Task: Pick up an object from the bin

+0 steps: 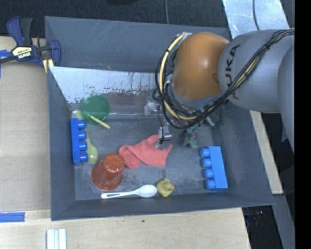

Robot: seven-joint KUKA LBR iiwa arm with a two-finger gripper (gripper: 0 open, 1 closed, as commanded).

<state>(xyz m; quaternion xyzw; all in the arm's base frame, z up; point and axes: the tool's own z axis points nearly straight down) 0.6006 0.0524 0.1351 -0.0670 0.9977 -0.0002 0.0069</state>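
The gripper [168,136] hangs near the middle of the bin [62,139], at the upper right corner of a crumpled pink cloth [145,154]. Whether it is parted or clenched cannot be told. The cloth lies mid-floor, between a tipped red cup [109,171] on its left and a blue studded block [214,167] by the right wall. A white spoon [132,193] lies near the front wall.

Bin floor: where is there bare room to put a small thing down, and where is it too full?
Bare floor lies between the pink cloth and the right blue brick, and between the green cup and the gripper. The view's lower left is crowded: red cup, left blue brick, white spoon.
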